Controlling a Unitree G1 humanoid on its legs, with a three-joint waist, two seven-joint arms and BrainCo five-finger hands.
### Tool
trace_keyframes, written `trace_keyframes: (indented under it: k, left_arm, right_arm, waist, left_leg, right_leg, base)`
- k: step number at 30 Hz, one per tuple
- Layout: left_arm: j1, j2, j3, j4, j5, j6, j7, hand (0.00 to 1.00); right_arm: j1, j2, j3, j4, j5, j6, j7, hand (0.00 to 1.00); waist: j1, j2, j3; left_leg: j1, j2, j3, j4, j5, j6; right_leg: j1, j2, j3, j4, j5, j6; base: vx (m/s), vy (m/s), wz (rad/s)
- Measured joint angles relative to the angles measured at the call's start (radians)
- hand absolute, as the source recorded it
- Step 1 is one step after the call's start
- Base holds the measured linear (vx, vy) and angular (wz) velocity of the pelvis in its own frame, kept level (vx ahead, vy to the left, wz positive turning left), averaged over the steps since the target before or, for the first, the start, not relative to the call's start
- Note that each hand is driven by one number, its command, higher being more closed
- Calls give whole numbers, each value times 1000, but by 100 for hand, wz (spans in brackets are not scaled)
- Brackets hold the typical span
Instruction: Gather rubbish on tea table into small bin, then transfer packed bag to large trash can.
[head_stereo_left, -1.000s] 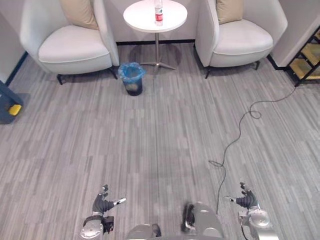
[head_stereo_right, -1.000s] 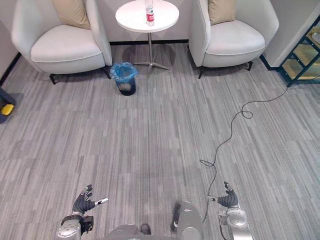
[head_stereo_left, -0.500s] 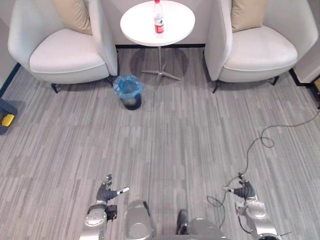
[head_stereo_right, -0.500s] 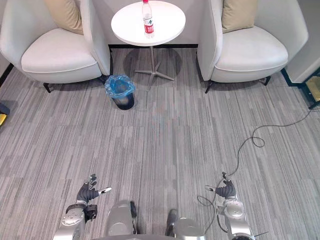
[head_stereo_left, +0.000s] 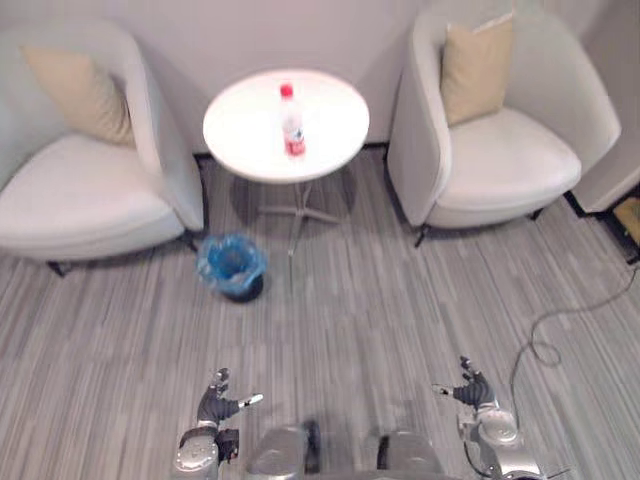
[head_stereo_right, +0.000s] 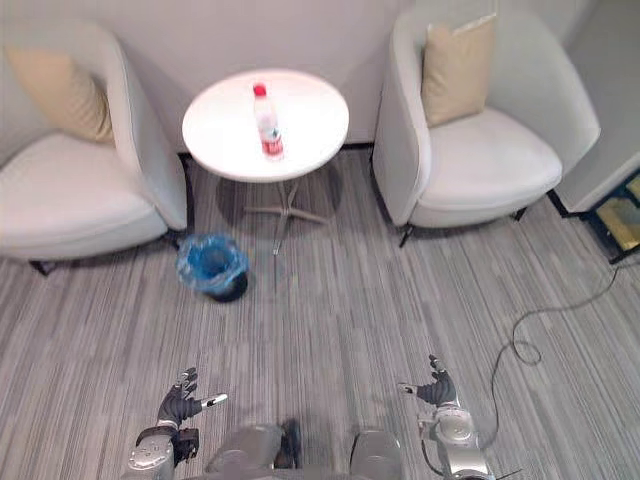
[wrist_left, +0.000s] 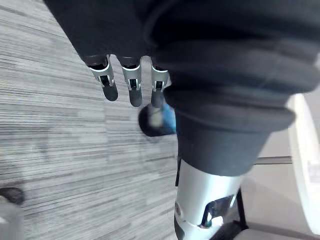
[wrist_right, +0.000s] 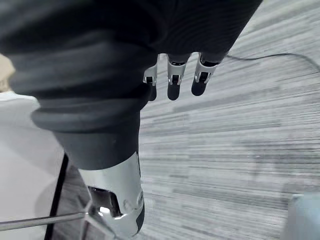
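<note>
One red-capped, red-labelled bottle (head_stereo_left: 292, 122) stands upright on white tea table (head_stereo_left: 240, 135).

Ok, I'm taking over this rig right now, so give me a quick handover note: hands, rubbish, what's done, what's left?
Left hand: open, empty, high over the floor.
Right hand: open, empty, high over the floor.
Bottle stands upright on the round white table. Small bin with its blue bag sits on the floor beside the table's base.
Done: nothing yet.
Left: bottle into bin, then bag to the large trash can.
</note>
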Motion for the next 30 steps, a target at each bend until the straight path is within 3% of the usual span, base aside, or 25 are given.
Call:
trace_keyframes:
  k: [1,2,4,6,7,8,9,11,12,13,17,19,21,22,23,25,27,29,30]
  left_arm:
    - [-3,-11,1,14,1,0,0,0]
    - [4,-21,0,14,2,1,1,0]
    - [-7,-36,0,16,7,-2,-2,0]
    - [-20,-55,0,12,7,-1,-4,0]
    - [-20,-61,-1,-2,7,-2,-4,0]
    - [-22,-61,-1,-5,7,-2,-4,0]
    - [-26,-63,-2,-7,7,-2,-4,0]
    - [-29,-71,-2,-6,7,-2,-4,0]
    - [-30,-79,-2,-5,7,-2,-4,0]
    - [-18,-87,-2,-5,7,-2,-4,0]
    - [-19,-65,5,7,7,2,-4,0]
    - [2,-67,5,9,7,5,-4,0]
    - [30,-55,-5,18,7,9,-4,0]
    - [30,-45,-10,18,7,10,-4,0]
    - [27,-21,-18,18,8,11,-2,0]
    - [19,0,-19,18,8,13,-1,0]
    - [-3,7,-16,17,7,11,3,0]
    - [-2,9,-17,18,7,6,3,0]
    - [-5,-8,-17,37,7,8,3,0]
  right_arm:
    - [18,-5,-1,3,0,4,1,0]
    - [19,-10,-4,5,0,7,1,0]
    - [-1,-5,-11,-17,2,0,0,0]
    - [18,0,-3,-48,3,0,-1,0]
    - [27,13,6,-75,12,-4,-3,0]
    - [22,19,6,-83,12,-7,-4,0]
    - [2,24,1,-89,12,-19,-7,0]
    - [-28,20,-21,-90,12,-27,-10,0]
    - [-30,13,-40,-89,11,-26,-11,0]
    - [-23,-7,-45,-85,11,-25,-11,0]
    - [-26,2,-42,-70,8,-14,-25,0]
    - [-41,4,-40,-68,0,-12,-24,0]
    - [-46,14,-33,-68,-12,-12,-24,0]
    - [-38,17,-32,-69,-21,-12,-25,0]
    - [-17,30,-32,-69,-31,-7,-25,0]
    - [-5,43,-30,-84,-36,1,-24,0]
    - [-2,40,-32,-144,-35,-1,-27,0]
    - [3,43,-31,-209,-34,-5,-29,0]
    - [4,36,-33,-249,-35,-17,-30,0]
  waist:
    - [-8,6,-7]
    - [-2,24,-19]
    - [-1,31,-18]
    - [4,35,1]
    - [31,27,6]
    - [43,22,6]
    - [52,11,5]
    - [67,14,5]
    - [70,26,4]
    - [72,69,-1]
    - [75,1,0]
    - [75,3,1]
    - [68,3,2]
    - [64,-4,2]
    - [49,-17,-2]
    - [40,-29,-10]
    - [20,-29,-10]
    - [20,-55,-23]
    - [14,-33,-21]
  left_leg:
    - [21,18,-35,10,-22,-33]
    - [18,41,-49,22,-19,-38]
    - [-90,72,-53,255,39,-111]
    - [-195,121,-23,536,148,-107]
    - [-273,182,45,696,101,-88]
    - [-298,190,69,705,83,-85]
    - [-348,186,104,641,58,-71]
    - [-389,146,124,402,62,-78]
    - [-387,116,126,196,130,-93]
    - [-389,117,118,81,310,-39]
    - [-333,29,127,37,286,-9]
    - [-304,12,141,45,219,0]
    - [-218,-2,150,19,189,8]
    - [-201,-10,142,19,178,11]
    - [-181,-20,116,23,163,16]
    - [-168,-22,88,22,161,27]
    - [-161,-21,33,27,169,13]
    - [-163,-39,18,40,157,-9]
    - [-163,-32,-6,57,146,-24]
  right_leg:
    - [28,16,23,-15,108,-30]
    - [32,34,14,-11,108,-38]
    - [76,41,-48,-12,35,-66]
    - [200,53,-94,-73,10,-85]
    - [306,69,-113,-132,0,-100]
    - [332,69,-117,-151,-2,-102]
    - [367,63,-123,-179,-2,-102]
    - [388,44,-135,-191,-20,-83]
    - [404,40,-139,-191,-45,-62]
    - [425,66,-138,-185,-79,-44]
    - [447,-21,-131,-138,-149,0]
    - [422,-52,-113,-27,-178,25]
    - [296,-103,-68,346,-170,71]
    - [257,-116,-53,447,-145,91]
    - [205,-116,-14,553,-162,95]
    - [158,-91,36,516,-223,65]
    - [143,-43,90,300,-232,40]
    - [149,-36,122,131,-128,4]
    - [168,-34,110,118,-74,3]
  base:
    - [726,-233,79]
    - [584,-224,55]
    - [528,-241,59]
    - [421,-190,76]
    - [424,-172,48]
    - [474,-189,18]
    - [337,-90,9]
    - [308,-9,10]
    - [300,100,13]
    - [301,117,13]
    - [267,89,25]
    - [232,95,-14]
    - [206,99,-17]
    - [214,44,33]
    - [171,7,60]
    - [222,-32,57]
    - [253,-121,74]
    - [230,-154,60]
    - [198,-156,23]
